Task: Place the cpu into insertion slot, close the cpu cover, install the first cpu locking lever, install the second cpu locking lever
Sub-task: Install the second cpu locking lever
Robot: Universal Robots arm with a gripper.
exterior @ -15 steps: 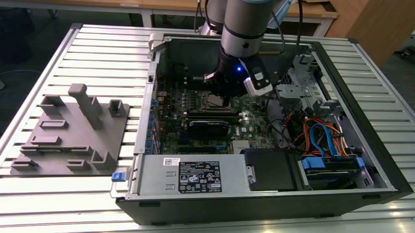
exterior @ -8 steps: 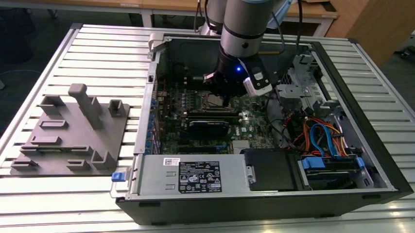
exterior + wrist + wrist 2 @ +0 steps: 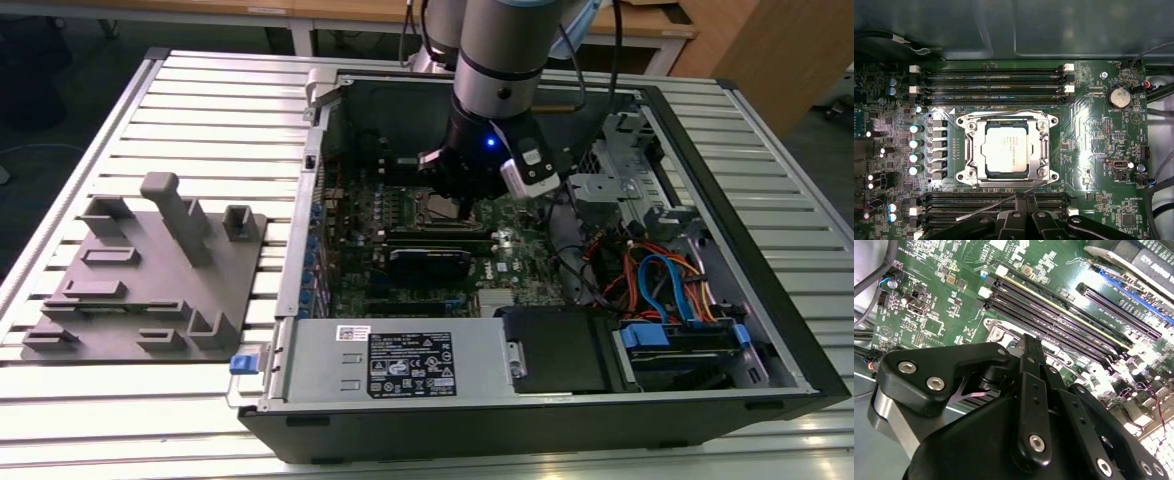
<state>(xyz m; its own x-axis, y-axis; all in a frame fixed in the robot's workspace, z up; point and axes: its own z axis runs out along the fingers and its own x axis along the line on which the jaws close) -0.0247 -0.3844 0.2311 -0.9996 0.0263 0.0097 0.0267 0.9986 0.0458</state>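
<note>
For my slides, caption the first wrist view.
Gripper poised beside the socket, cpu seated under the closed cpu cover.

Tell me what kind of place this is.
Likely a robotics lab or test bench: an open computer case lies on a slatted metal table, a grey fixture plate beside it, wooden desks behind.

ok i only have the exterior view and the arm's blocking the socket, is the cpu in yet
Observer: Yes. In the first wrist view the cpu sits flat in the insertion slot.
Operator: cover down?
Observer: The cpu cover lies flat around it, and the chip shows through its window.
Operator: levers?
Observer: One thin lever slants out across the memory slots next to the gripper. It is not tucked along the frame.
</note>
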